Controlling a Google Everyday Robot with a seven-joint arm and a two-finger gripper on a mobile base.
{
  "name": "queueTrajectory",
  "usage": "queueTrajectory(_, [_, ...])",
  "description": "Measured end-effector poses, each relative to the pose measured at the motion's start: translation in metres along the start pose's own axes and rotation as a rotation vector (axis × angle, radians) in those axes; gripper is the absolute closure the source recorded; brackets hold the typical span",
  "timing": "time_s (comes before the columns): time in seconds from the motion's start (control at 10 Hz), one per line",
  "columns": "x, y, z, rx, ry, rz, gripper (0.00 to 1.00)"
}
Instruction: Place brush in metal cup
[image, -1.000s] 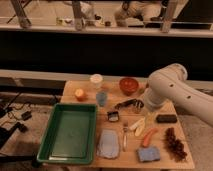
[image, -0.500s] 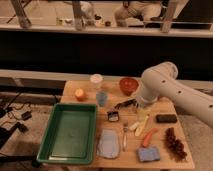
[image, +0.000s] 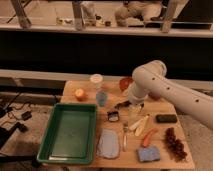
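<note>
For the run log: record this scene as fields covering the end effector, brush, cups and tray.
end effector: high over the middle of the table, just right of the brush, open, holding nothing
brush: lying on the table, in no cup
metal cup: on the table, just in front of the brush
blue cup: behind and left of the brush
white cup: near the table's back edge
green tray: left part of the table
task status: brush not yet in the metal cup

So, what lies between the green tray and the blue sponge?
In the camera view, a blue cloth and a pale utensil lie there. The gripper hangs farther back, by the brush.
</note>
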Motion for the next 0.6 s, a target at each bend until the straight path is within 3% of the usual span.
queueTrajectory(0.6, [-0.018,-0.021,0.021,-0.007,-0.041,-0.039,0.2])
